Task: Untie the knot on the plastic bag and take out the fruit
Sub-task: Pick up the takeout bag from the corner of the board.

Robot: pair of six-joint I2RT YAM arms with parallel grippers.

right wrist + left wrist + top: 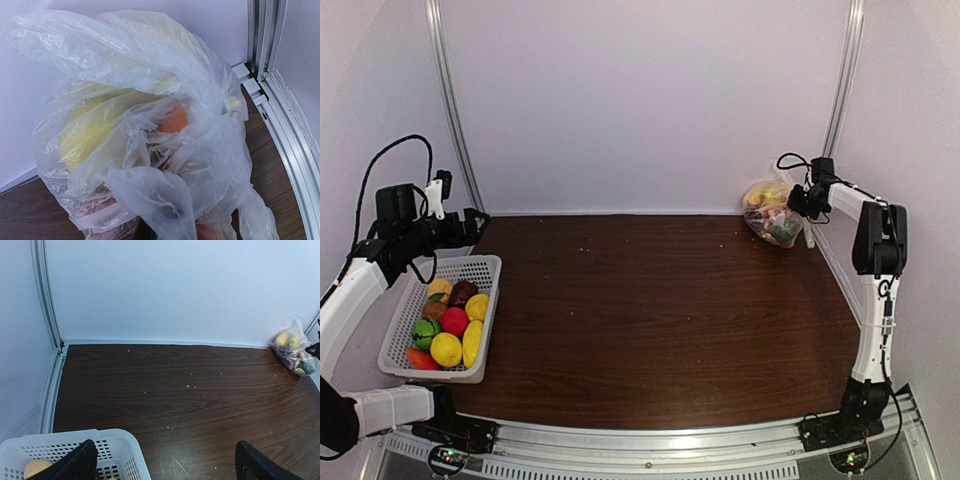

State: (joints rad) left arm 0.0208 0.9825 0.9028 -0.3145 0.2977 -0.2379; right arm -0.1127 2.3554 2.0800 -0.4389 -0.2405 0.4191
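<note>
The bench [660, 320] is a dark wood-grain board dotted with pale crumbs. It is closed in by plain white walls, with metal rails [453, 110] running up the far corners and a ribbed metal strip along the near edge.

The plastic bag [772, 212] sits in the far right corner against the back wall. A white slotted basket [486, 268] stands at the left edge with loose fruit [454, 322] in yellow, red, green and dark tones.

Only the overhead view shows both arms at once. The left end effector [465, 226] hangs above the basket's far end. The right end effector [800, 200] is pressed to the bag's right side.

The left wrist view looks across the whole bench. Its two dark fingers [75, 464] stand wide apart with nothing between them, the basket rim [125, 437] lies below, and the bag [295, 347] is small and far off at the right.

The right wrist view is filled by the crinkled clear film of the bag [140, 90]. It shows the fruit [172, 120] inside, a long yellow piece beside an orange one, with red lower down. A flap of film runs down to the bottom edge, where the right end effector is closed tight on the bag. I cannot pick out the knot in any view.
</note>
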